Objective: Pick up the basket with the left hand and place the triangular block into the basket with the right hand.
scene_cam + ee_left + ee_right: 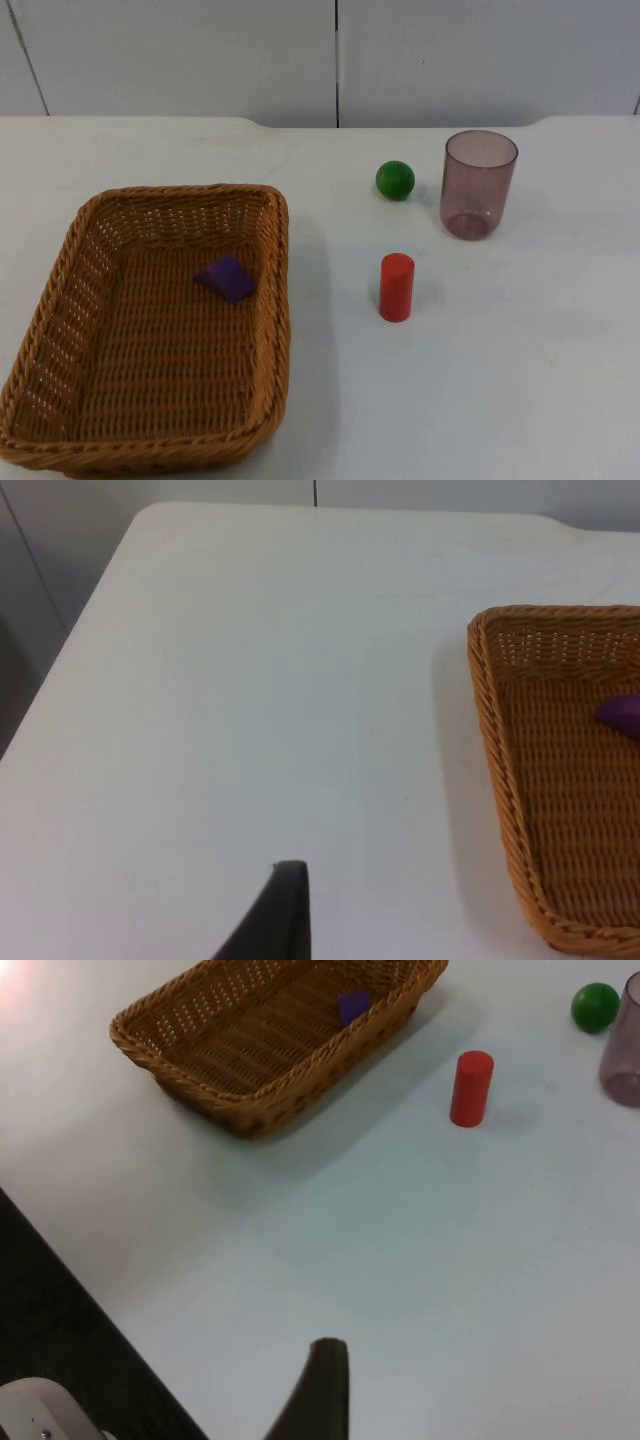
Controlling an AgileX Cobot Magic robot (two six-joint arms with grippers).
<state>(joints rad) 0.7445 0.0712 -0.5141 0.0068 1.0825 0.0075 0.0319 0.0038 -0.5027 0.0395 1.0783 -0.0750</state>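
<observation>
A brown wicker basket point(281, 300) rests on the white table at the left. A purple triangular block point(226, 277) lies inside it, near its far right side. My left gripper point(287, 912) hangs above bare table to the left of the basket point(500, 770), apart from it, and the purple block point(622, 713) sits inside the rim. My right gripper point(322, 1385) is high over the table's near side, well away from the basket point(190, 1085) and the block point(353, 1006). Both arms wait off the objects.
A red cylinder point(396, 287) stands upright right of the basket. Behind it are a green ball point(395, 180) and a translucent purple cup point(478, 185). The table's edge point(90, 1290) drops to dark floor beside my right gripper.
</observation>
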